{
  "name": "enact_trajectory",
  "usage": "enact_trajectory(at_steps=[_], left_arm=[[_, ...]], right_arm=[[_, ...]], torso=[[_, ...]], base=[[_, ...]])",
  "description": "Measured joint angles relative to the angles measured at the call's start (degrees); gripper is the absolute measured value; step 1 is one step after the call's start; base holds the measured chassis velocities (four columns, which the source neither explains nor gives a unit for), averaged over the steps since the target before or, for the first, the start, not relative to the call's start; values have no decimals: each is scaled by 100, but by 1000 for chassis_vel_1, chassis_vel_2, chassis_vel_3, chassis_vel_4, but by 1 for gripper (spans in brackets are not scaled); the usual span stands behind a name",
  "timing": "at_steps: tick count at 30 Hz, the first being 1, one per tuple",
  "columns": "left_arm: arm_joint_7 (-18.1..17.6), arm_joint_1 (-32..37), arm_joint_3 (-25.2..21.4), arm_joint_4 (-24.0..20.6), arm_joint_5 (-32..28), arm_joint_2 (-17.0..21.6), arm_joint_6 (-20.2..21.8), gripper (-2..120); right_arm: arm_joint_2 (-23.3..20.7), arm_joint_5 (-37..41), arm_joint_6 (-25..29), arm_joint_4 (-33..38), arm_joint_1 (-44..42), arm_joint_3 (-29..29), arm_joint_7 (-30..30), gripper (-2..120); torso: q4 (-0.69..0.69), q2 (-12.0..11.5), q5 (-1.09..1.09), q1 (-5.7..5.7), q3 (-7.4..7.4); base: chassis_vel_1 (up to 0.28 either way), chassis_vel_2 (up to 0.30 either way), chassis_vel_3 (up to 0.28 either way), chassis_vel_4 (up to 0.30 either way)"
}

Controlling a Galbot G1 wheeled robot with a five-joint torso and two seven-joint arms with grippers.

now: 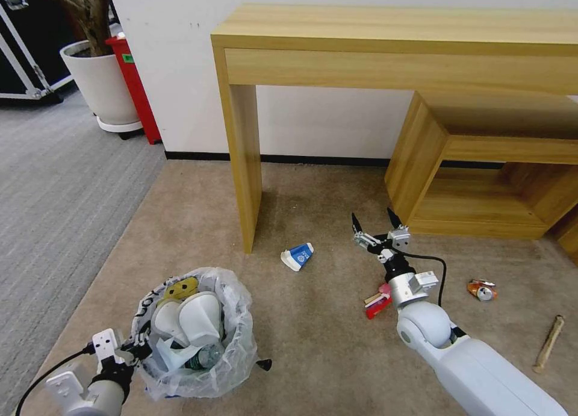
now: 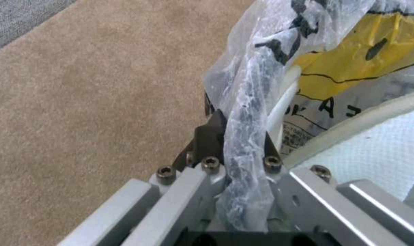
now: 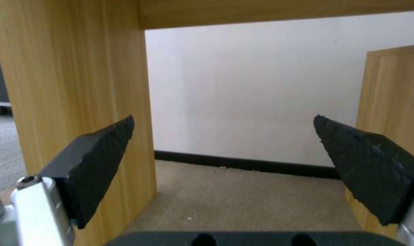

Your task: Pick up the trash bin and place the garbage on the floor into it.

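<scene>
The trash bin [image 1: 195, 335], lined with a crinkly translucent bag, is seen at the near left on the beige carpet [image 1: 313, 338]. Its rim is pinched by the left gripper [image 1: 133, 348], whose black fingers [image 2: 210, 136] are closed on the bag-covered edge, one outside and one inside. Two white slippers [image 1: 189, 319], a yellow wrapper [image 1: 179, 288] and a green-label plastic bottle [image 1: 201, 359] are held inside the bin.

The right gripper [image 1: 377, 223] is held above the carpet in the middle of the scene, pointed away from the robot, with its jaws spread wide and nothing between them. In the right wrist view, the wooden desk leg [image 3: 75, 85] and the white wall [image 3: 252, 92] are seen past the black fingers [image 3: 97, 160].

Loose litter is left on the carpet: a blue-white carton [image 1: 298, 256] lies near the desk leg, left of the right gripper; a red wrapper [image 1: 377, 303] lies just beside the right wrist; a crushed can [image 1: 482, 290] lies farther right; and a wooden stick [image 1: 548, 342] lies at the near right. A light wooden desk [image 1: 385, 43] stands against the far wall.
</scene>
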Motion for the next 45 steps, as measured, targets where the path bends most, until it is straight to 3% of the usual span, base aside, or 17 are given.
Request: enact_trajectory(at_steps=[24, 28, 32, 36, 45], left_arm=[[11, -12, 30, 53, 58, -52, 0, 1], [18, -12, 43, 79, 81, -54, -4, 1], [22, -31, 53, 95, 91, -70, -4, 1], [29, -30, 56, 135, 107, -91, -10, 1], [36, -75, 50, 177, 103, -103, -13, 1]], right_arm=[[30, -1, -120, 39, -58, -166, 87, 100], [3, 469, -672, 333, -48, -348, 465, 100], [104, 1559, -1900, 631, 217, -751, 1538, 100], [327, 1923, -2384, 446, 450, -1079, 2094, 100], [451, 1661, -2277, 322, 514, -1245, 1997, 100]], torso=[[0, 0, 0, 0, 1], [-1, 0, 0, 0, 0], [0, 0, 0, 0, 0], [1, 0, 0, 0, 0], [1, 0, 0, 0, 0]], base=[[-96, 84, 91, -89], [0, 0, 0, 0], [0, 0, 0, 0], [0, 0, 0, 0], [0, 0, 0, 0]])
